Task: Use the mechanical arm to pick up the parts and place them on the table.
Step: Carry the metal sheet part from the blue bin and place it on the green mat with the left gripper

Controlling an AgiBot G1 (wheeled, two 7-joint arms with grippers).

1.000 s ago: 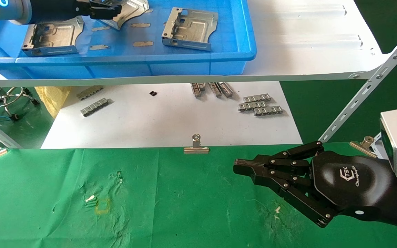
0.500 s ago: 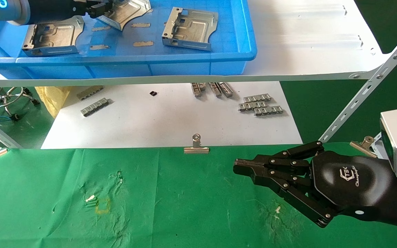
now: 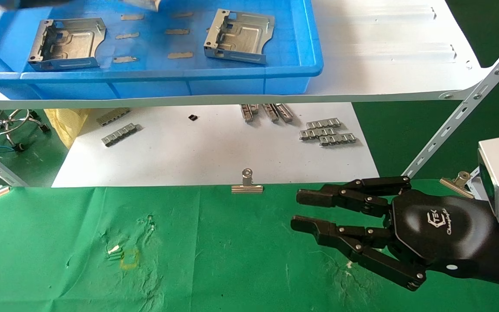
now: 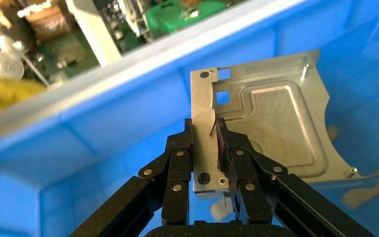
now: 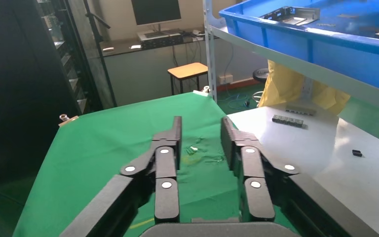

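Note:
In the left wrist view my left gripper (image 4: 205,129) is shut on the folded edge of a silver part (image 4: 271,118), which hangs above the floor of the blue tray (image 4: 103,123). Only a corner of that part (image 3: 145,4) shows at the head view's top edge. Two more parts (image 3: 65,42) (image 3: 238,37) lie in the tray (image 3: 215,82). High over the right side of the green table (image 3: 189,251), my right gripper (image 3: 299,211) (image 5: 201,126) is open with nothing between its fingers.
The tray stands on a white shelf board (image 3: 383,52) held by a slanted metal bracket (image 3: 461,112) at the right. Several grey ribbed strips (image 3: 327,131) lie on the lower white board. Binder clips (image 3: 246,184) (image 3: 455,182) grip the table's far edge.
My left gripper rose with the part and left the head view's top edge. My right gripper's fingers went from shut to open; the hand stayed in place.

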